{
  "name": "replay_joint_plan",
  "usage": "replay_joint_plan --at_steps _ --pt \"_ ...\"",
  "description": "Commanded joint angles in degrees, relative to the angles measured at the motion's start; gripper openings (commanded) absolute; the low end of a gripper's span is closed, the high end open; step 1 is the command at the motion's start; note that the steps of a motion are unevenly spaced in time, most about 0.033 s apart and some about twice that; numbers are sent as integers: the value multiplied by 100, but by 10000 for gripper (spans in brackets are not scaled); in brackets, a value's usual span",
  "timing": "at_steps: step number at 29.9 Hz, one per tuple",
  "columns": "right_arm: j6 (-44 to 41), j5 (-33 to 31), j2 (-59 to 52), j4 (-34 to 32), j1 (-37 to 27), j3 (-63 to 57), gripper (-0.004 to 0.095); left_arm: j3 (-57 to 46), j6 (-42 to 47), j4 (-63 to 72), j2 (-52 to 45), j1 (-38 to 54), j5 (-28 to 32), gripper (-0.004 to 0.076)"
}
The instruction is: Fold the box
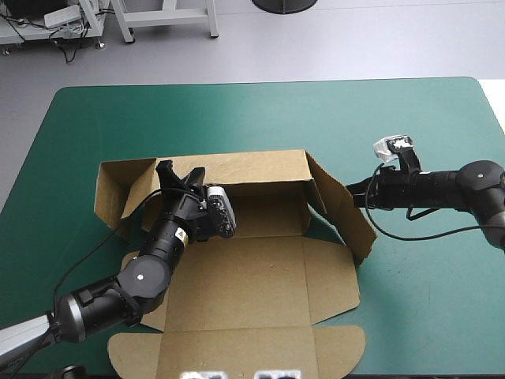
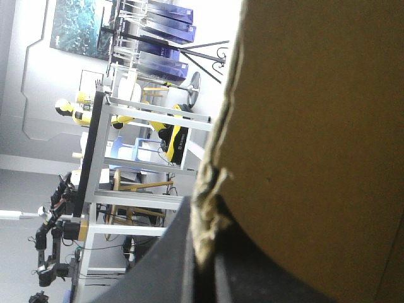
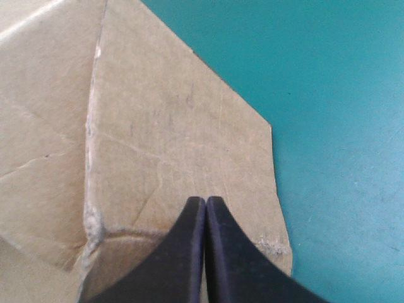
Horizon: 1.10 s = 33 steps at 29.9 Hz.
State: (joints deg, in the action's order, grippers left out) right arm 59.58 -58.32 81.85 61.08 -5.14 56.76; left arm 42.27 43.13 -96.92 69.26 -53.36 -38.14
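The box (image 1: 260, 276), a cut sheet of matte brown board with creased folds and rounded tabs, lies mid-table, its rear wall and both end flaps standing and its lid panels flat toward the near edge. The left gripper (image 2: 202, 214) grips the frayed edge of the standing board at the rear left corner, pinched between its black fingers (image 2: 164, 265). The right gripper (image 3: 206, 199) is closed on nothing, its tips meeting in a point over the angled right flap, and the smooth teal-green cover (image 1: 237, 110) spreads beside those jaws.

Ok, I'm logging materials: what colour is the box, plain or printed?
The box is plain brown, no print visible; clearest in the high view.
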Motion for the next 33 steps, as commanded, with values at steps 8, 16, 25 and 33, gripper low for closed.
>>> replay_joint_plan --at_steps 8,16,25,33 --pt "103 345 -208 644 -17 150 -5 798 475 -298 -127 -33 -176 -11" --pt "509 -215 -208 704 -17 152 -4 798 299 -296 -127 -33 105 -11" --pt "930 -494 -208 627 -17 127 63 788 -573 -82 -59 -22 60 -11" --pt "1742 -36 -307 799 -17 -812 131 788 -1058 -18 331 19 -11 -11"
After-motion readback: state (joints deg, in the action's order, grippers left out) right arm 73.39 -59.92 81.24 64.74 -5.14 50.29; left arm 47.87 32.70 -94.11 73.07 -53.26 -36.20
